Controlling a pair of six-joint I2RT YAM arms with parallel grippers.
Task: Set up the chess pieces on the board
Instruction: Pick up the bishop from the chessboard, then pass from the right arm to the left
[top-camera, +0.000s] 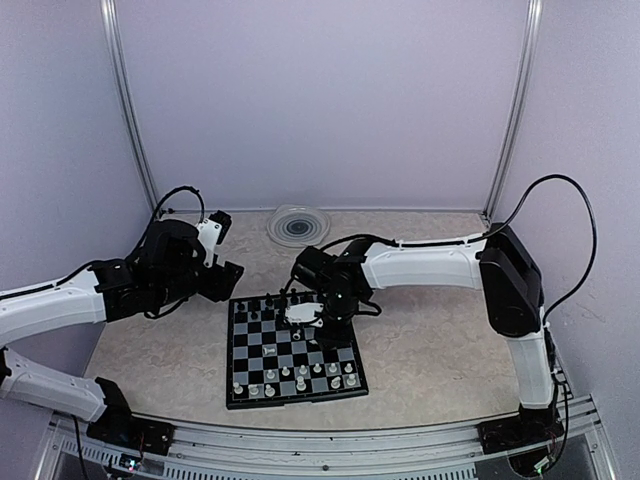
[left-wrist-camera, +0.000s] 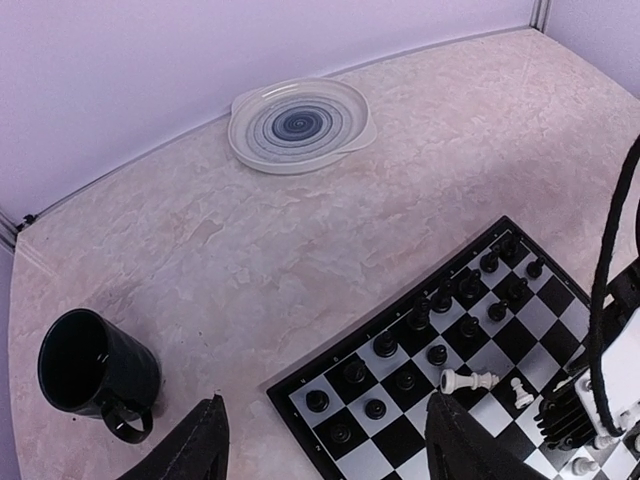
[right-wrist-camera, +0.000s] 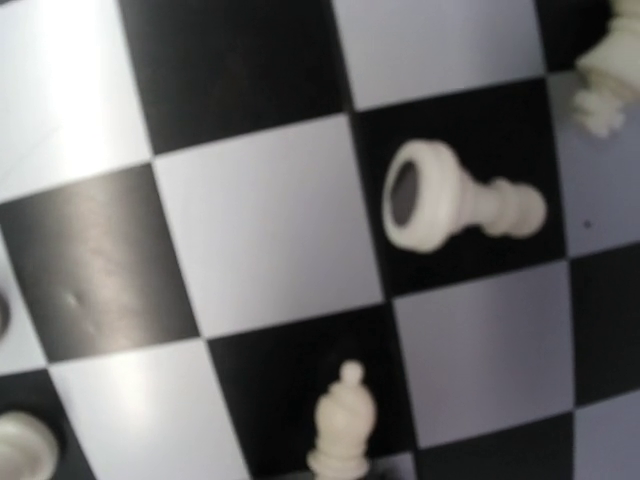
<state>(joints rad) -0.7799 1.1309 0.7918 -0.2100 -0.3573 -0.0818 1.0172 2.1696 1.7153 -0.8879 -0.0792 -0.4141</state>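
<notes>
The chequered board (top-camera: 262, 397) lies at the table's front centre. Black pieces (left-wrist-camera: 436, 354) stand along its far rows and white pieces (top-camera: 300, 383) along its near rows. A cream piece (left-wrist-camera: 467, 380) lies on its side on the board, and it also shows in the right wrist view (right-wrist-camera: 460, 205). My right gripper (top-camera: 322, 318) hangs low over the board's far-middle squares. Its fingers do not show in its own view. A cream bishop (right-wrist-camera: 345, 425) lies on its side at that view's bottom edge. My left gripper (left-wrist-camera: 325, 445) is open and empty above the board's far-left corner.
A black cup (left-wrist-camera: 95, 375) stands on the table left of the board. A round clear ridged plate (left-wrist-camera: 300, 125) sits at the back by the wall. Another cream piece (right-wrist-camera: 610, 85) lies near the toppled one. The right arm (top-camera: 430, 265) reaches across from the right.
</notes>
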